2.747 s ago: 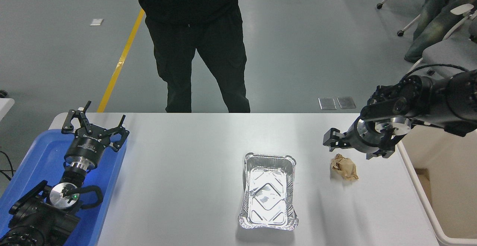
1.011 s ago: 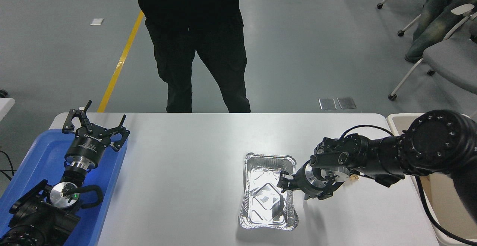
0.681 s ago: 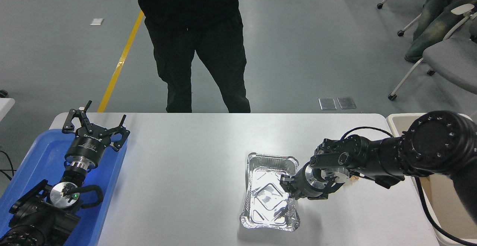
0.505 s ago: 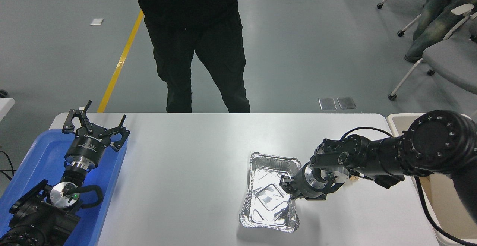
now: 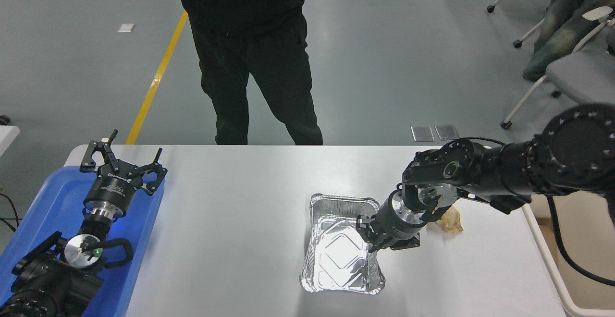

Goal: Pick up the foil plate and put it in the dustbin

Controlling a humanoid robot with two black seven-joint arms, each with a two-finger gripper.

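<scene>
We have the right gripper (image 5: 372,235) clamped on the foil plate (image 5: 338,254) rim mid-tabletop; lift and dustbin (image 5: 552,264) drop remain.

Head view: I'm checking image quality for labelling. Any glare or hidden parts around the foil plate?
Head view: strong white glare washes out the base of the foil plate; its rim stays sharp. The right gripper covers the plate's right rim, and the arm mostly hides the paper ball.
</scene>
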